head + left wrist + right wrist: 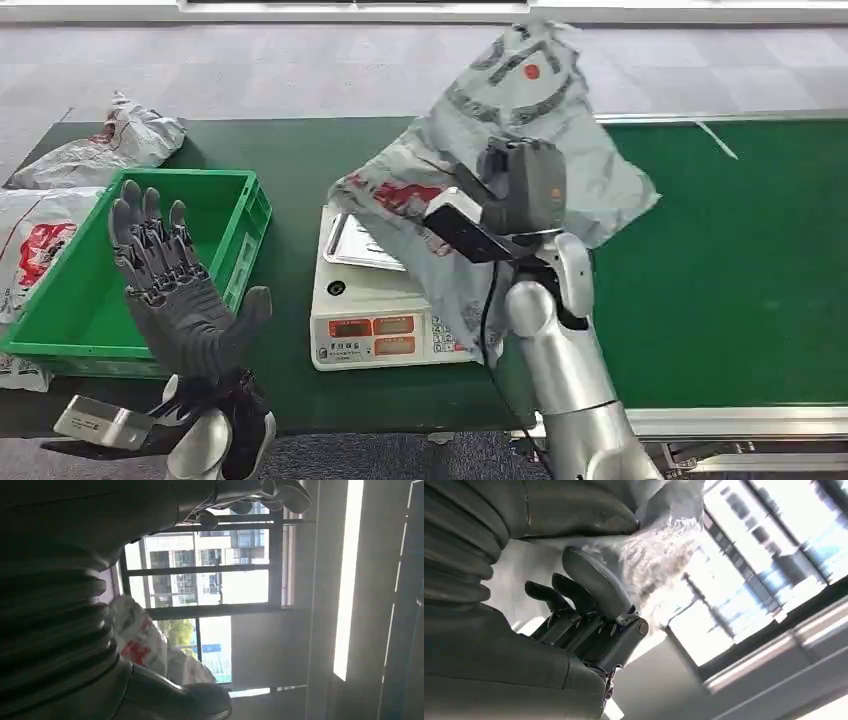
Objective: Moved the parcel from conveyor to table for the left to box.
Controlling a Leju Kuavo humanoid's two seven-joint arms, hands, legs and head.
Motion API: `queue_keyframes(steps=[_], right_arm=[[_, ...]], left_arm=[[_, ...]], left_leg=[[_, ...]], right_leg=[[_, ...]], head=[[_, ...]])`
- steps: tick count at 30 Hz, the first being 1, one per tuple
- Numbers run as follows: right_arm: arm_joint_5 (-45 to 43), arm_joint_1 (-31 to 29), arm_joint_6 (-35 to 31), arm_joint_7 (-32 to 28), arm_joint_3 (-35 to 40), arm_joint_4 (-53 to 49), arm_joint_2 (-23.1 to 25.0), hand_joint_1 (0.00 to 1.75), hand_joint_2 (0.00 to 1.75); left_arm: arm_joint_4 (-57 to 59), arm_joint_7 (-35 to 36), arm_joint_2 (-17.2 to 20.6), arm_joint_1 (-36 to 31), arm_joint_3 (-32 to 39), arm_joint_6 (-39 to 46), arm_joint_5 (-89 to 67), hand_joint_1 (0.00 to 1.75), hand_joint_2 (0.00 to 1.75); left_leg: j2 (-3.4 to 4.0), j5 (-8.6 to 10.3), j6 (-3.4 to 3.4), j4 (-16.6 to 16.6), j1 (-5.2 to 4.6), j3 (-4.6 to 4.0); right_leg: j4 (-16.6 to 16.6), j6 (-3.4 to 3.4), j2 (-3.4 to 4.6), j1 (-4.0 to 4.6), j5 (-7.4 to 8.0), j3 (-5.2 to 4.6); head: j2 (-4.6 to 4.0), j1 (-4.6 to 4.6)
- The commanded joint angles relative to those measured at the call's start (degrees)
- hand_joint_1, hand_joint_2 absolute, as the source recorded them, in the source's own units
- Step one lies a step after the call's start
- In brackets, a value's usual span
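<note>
A crumpled grey plastic parcel (pixel 520 130) with red and dark print hangs in the air above a white scale (pixel 375 300) on the green table (pixel 740 270). The right hand (pixel 515 190) grips it from below. The left hand (pixel 175 285) is raised, fingers spread, over a green bin (pixel 225 215).

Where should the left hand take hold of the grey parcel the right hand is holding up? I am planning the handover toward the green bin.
Judging by the pose, the parcel hangs limp from the right hand, its lower left flap draping over the scale. The open left hand would best come from the bin side and pinch that free flap.
</note>
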Motion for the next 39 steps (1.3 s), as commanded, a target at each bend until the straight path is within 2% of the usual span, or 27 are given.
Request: queue_keyframes(steps=[1, 8, 9, 11, 13, 25, 26, 29, 30, 31, 32, 33, 35, 36, 39], right_arm=[[-2.3, -12.8, 0.5, 1.2, 14.1, 23.2, -0.1, 1.75, 1.75], [-2.8, -13.4, -3.1, 1.8, 13.9, 26.9, -0.1, 1.75, 1.75], [-2.8, -13.4, -3.1, 1.8, 13.9, 26.9, -0.1, 0.00, 1.75], [0.4, -13.8, -8.5, 4.1, 15.0, 27.8, 0.6, 0.00, 1.75], [0.9, -13.6, -9.9, 4.2, 15.1, 27.5, 1.2, 0.00, 1.75], [0.9, -13.6, -9.9, 4.2, 15.1, 27.5, 1.1, 0.00, 1.75], [1.6, -13.5, -11.1, 4.7, 15.1, 27.3, 1.1, 0.00, 0.00], [1.7, -12.6, -15.5, 4.6, 14.2, 25.7, 1.2, 0.00, 0.00], [-1.0, -9.8, -24.6, 2.1, 11.7, 19.4, 1.2, 0.00, 0.00], [2.7, -4.0, -24.6, -0.4, 4.7, 5.5, 2.3, 0.00, 1.75], [-1.0, 1.4, -24.6, -4.4, -0.6, -12.2, 2.3, 0.00, 1.75], [-1.4, 3.2, -24.6, -5.0, -1.4, -17.3, 2.3, 0.00, 1.75], [-11.6, 7.7, -24.6, -12.0, -8.0, -37.7, 2.3, 0.00, 1.75], [-16.4, 9.5, -24.6, -15.1, -10.0, -43.8, 2.3, 0.00, 1.75], [-22.0, 13.9, -24.6, -18.6, -10.1, -53.9, 2.3, 0.00, 1.75]], left_arm=[[3.4, 0.2, 2.6, -3.2, 0.7, 0.0, 0.6, 0.00, 1.75], [3.4, 0.2, 1.6, -3.6, 2.6, 0.0, -0.2, 0.00, 1.75], [3.4, 0.2, 1.6, -3.6, 2.6, 0.0, -0.2, 0.00, 1.75], [2.5, 0.2, 1.4, -2.9, 3.3, 0.3, -0.7, 0.00, 1.75], [2.2, 0.3, 1.2, -2.5, 3.6, 0.5, -1.0, 0.00, 1.75], [2.4, 0.3, 1.2, -2.6, 3.7, 0.5, -1.0, 0.00, 1.75], [2.4, 0.3, 1.1, -2.7, 3.8, 0.6, -1.1, 0.00, 1.75], [2.4, 0.4, 0.9, -2.8, 4.1, 0.8, -1.4, 0.00, 1.75], [2.2, 0.8, 0.7, -2.9, 4.1, 1.0, -2.0, 0.00, 1.75], [2.1, 1.4, 0.6, -3.1, 4.0, 1.2, -2.7, 0.00, 1.75], [2.1, 2.8, 0.5, -3.4, 4.0, 1.2, -4.9, 0.00, 1.75], [2.3, 3.6, 0.6, -3.8, 3.8, 1.5, -6.7, 0.00, 1.75], [6.1, 7.1, 1.9, -6.9, 3.5, 2.8, -16.2, 0.00, 1.75], [9.6, 9.0, 2.9, -9.1, 3.2, 4.1, -22.5, 0.00, 1.75], [23.1, 15.0, 7.0, -16.6, 0.9, 6.4, -39.3, 0.00, 1.75]], left_leg=[[0.25, -0.01, 0.00, -0.1, 0.01, 0.16], [0.11, 0.03, 0.02, -0.1, -0.01, 0.09], [0.08, 0.01, 0.01, 0.0, -0.02, 0.04], [0.10, 0.01, 0.00, 0.0, -0.03, 0.04], [0.13, 0.00, 0.00, 0.0, 0.00, 0.04], [0.05, 0.01, 0.01, 0.0, -0.01, 0.03], [0.07, 0.03, 0.02, -0.1, 0.01, 0.06], [0.07, 0.02, 0.01, -0.1, -0.01, 0.04], [0.03, 0.01, 0.01, 0.0, -0.01, 0.01], [-0.01, 0.03, 0.00, -0.1, 0.01, 0.01], [-0.17, 0.03, 0.00, 0.0, 0.02, -0.05], [-0.28, 0.04, 0.00, -0.1, 0.04, -0.07], [-0.63, 0.07, 0.01, 0.1, 0.03, -0.31], [-0.53, 0.06, 0.01, 0.2, -0.02, -0.30], [-1.23, 0.16, 0.03, 0.0, -0.02, -0.33]], right_leg=[[-0.1, -0.05, 0.17, 0.03, 0.05, 0.08], [-0.1, -0.06, 0.04, -0.01, 0.07, 0.06], [0.0, -0.06, 0.03, -0.03, 0.04, 0.02], [0.0, -0.07, 0.04, -0.05, 0.05, 0.00], [0.0, -0.07, 0.07, -0.02, 0.06, 0.00], [0.0, -0.06, -0.01, 0.01, 0.05, 0.00], [-0.1, -0.07, -0.03, 0.03, 0.08, 0.05], [-0.1, -0.07, -0.01, 0.01, 0.06, 0.02], [0.0, -0.07, -0.03, 0.00, 0.03, 0.00], [-0.1, -0.08, -0.09, 0.02, 0.05, 0.02], [0.0, -0.07, -0.23, 0.03, 0.00, 0.01], [-0.1, -0.08, -0.36, 0.06, -0.02, 0.04], [0.1, -0.07, -0.70, 0.05, -0.10, -0.15], [0.1, -0.06, -0.56, 0.00, -0.05, -0.23], [-0.1, -0.05, -1.25, 0.01, -0.12, 0.00]], head=[[0.00, -0.02], [0.00, 0.00], [0.00, -0.02], [0.00, -0.02], [0.00, 0.00], [0.00, -0.02], [0.00, 0.00], [0.00, -0.02], [0.00, 0.00], [0.00, -0.02], [0.00, 0.00], [0.00, -0.02], [0.00, -0.02], [0.00, -0.02], [0.00, -0.02]])
